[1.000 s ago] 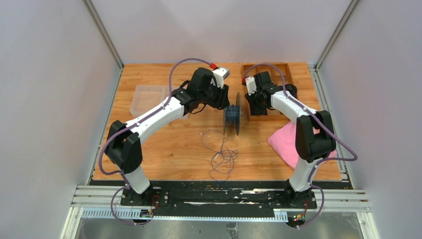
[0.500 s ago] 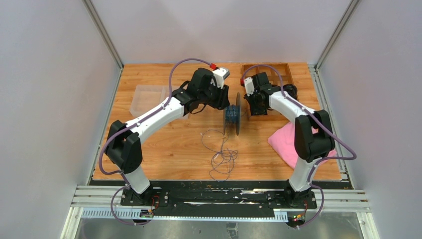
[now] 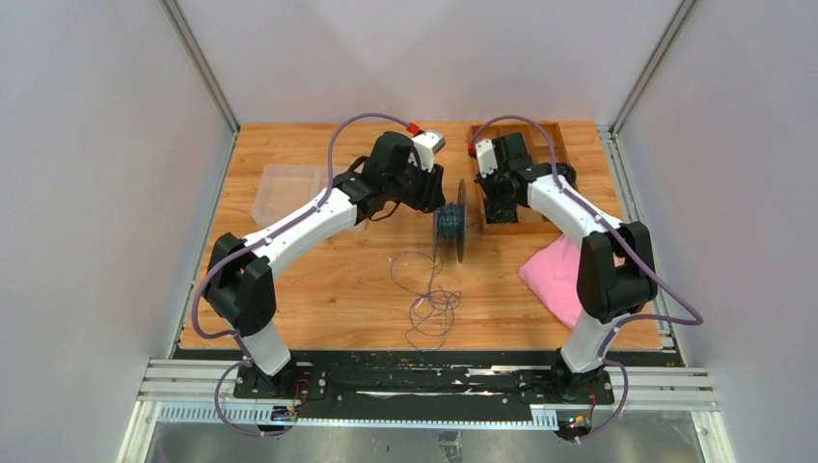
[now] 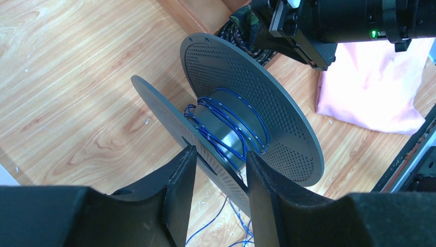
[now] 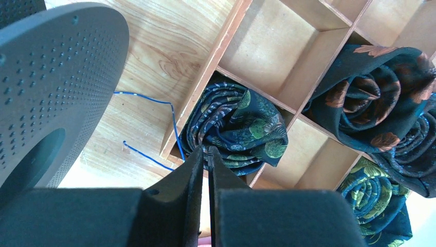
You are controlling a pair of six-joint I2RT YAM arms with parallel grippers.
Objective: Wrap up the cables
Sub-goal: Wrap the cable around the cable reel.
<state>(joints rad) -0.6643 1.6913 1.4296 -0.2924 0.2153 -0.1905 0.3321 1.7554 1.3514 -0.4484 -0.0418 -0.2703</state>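
The spool [image 3: 451,227] stands on its rims toward the back of the tabletop [image 3: 328,280], its axle running left to right, with one arm on either side. The left pincer [image 4: 221,152] is half spread and straddles the near flange. That thin disc passes between its fingers [image 4: 180,190] but they are not closed on it, so it does not hold the spool by that edge.

Part of the cables [image 4: 231,123] is wound in a few blue turns on the hub between the two perforated flanges. The rest lies in loose loops [image 3: 431,304] on the wood in front of the spool, reaching almost to the near edge.

The right pincer [image 5: 206,150] is narrowed to a sliver and hangs just over the left wall of the wooden tray [image 5: 205,77], above a rolled patterned cloth [image 5: 236,128] in the nearest compartment. A blue strand runs along the tray wall up to its fingertips and passes behind them. Whether it is pinched cannot be told. The spool's far flange stands just beside that wall, leaving only a narrow strip of wood between them.

A pink cloth [image 3: 550,275] lies at the right edge, near the tray's front. A clear tub [image 3: 285,188] sits at the left edge, partly under the left arm. Bare wood shows between the tub and the loops.
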